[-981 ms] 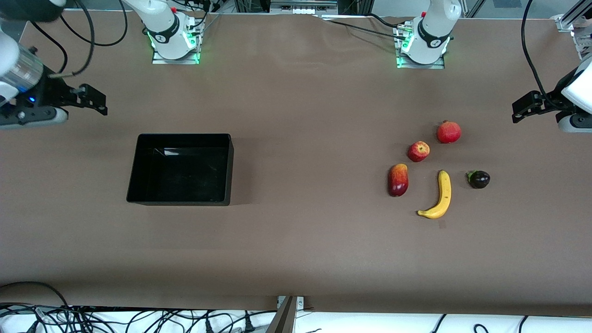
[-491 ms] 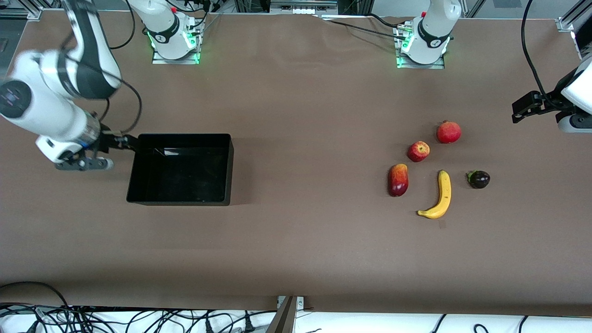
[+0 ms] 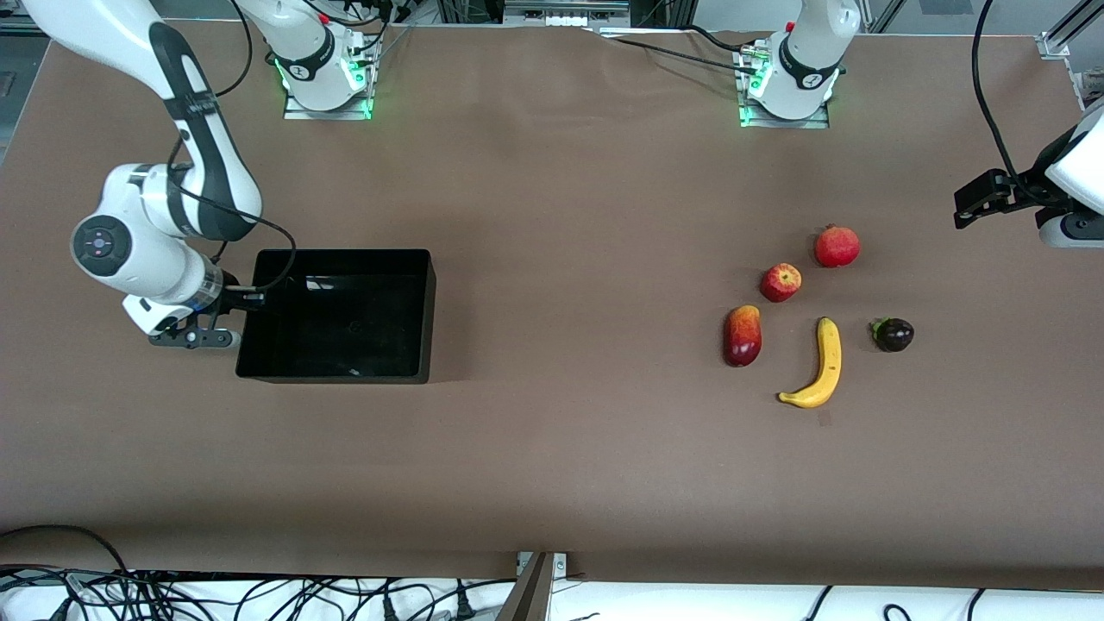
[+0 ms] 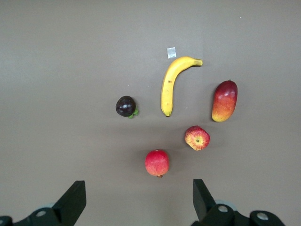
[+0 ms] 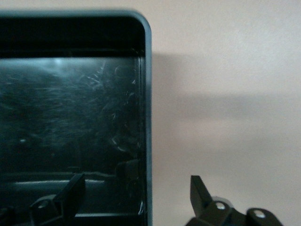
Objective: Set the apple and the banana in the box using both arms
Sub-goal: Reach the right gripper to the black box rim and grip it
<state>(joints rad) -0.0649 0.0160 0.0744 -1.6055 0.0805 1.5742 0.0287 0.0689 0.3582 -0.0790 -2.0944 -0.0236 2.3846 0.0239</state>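
Banana [image 3: 822,366] lengthwise toward camera (curved)

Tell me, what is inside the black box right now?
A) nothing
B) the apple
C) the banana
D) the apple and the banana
A: the box shows only its bare black floor, while the apple and the banana lie on the table toward the left arm's end.

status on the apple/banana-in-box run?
Done: nothing; the box holds no fruit. In hand: right gripper, fingers open, straddles the box wall at the right arm's end; left gripper waits open above the table at its own end. Left: apple and banana both lie untouched on the table.
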